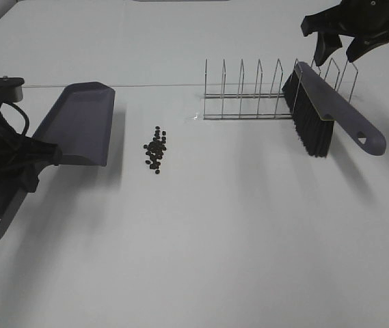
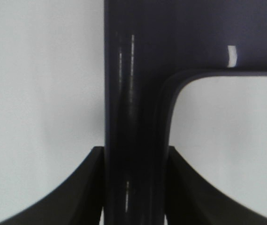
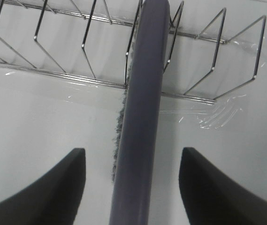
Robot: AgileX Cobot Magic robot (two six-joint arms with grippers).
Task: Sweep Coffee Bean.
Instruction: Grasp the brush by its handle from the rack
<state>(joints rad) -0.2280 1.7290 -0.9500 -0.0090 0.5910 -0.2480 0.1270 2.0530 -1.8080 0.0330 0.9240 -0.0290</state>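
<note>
Currently, tool pick-up is in hand. The left end effector (image 1: 40,156) clamps the smooth grey plastic dustpan (image 1: 78,123); the right end effector (image 1: 338,51) hangs wide above the black-bristled grey brush (image 1: 317,113) in a thin wire rack (image 1: 249,102). The dark oval coffee bean (image 1: 156,149) cluster lies at the dustpan's 3 o'clock. Next: grip the brush handle.

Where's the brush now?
Exterior high view, right side: the grey brush with black bristles rests in the right end of the silver wire rack, under the open right gripper.
</note>
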